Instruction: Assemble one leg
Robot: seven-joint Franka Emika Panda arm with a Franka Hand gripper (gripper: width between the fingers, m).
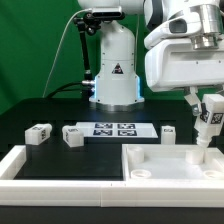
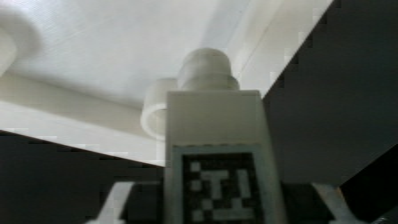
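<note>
1. Mid-task: fingers [image 1: 191,98] clamped on one leg [image 1: 210,116], tilted, threaded tip down at corner of white panel [image 1: 160,165].
2. Can't tell whether seated; insertion and screwing-in probably left.
3. Three loose legs [image 1: 38,132], [image 1: 72,134], [image 1: 168,133] lying on surface [image 1: 40,110].
4. Arm pose: wrist pointing down at a tilt over panel, at the exterior view's right.

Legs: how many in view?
4. From the exterior view's left: first leg; second leg; marker board; third leg; fourth leg in pincer.
</note>
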